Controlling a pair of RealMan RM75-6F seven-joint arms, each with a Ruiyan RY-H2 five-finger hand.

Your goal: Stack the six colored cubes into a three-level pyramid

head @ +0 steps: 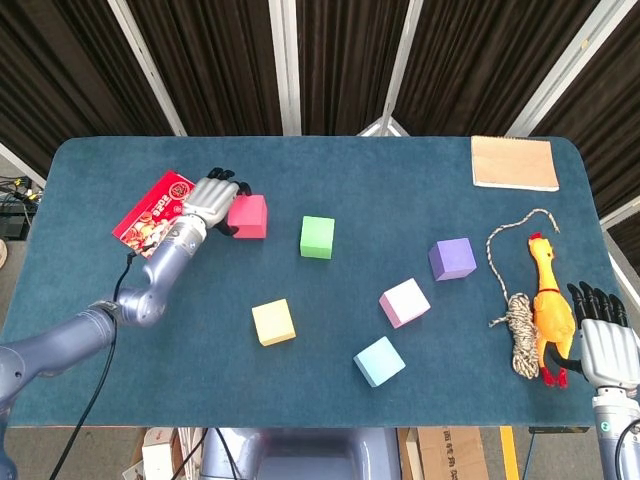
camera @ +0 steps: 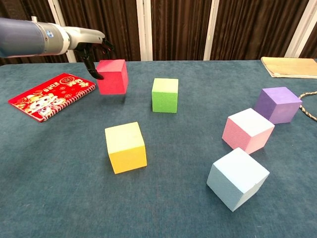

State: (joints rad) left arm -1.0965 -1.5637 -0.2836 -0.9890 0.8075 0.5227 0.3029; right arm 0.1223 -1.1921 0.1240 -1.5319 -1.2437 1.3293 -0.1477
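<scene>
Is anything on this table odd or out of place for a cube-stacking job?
Yes: a rubber chicken and a rope lie near the right edge, beside the idle right hand, and a red booklet sits askew at the left. None are cubes.

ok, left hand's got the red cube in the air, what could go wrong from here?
1. The left hand grips the red cube only along its left side, so it could slip or rotate before placement.
2. The green cube sits just past the red one; setting down beside it could knock it out of line.
3. The remaining cubes lie scattered, with the purple cube near the rope and rubber chicken, which the right hand could snag.
</scene>
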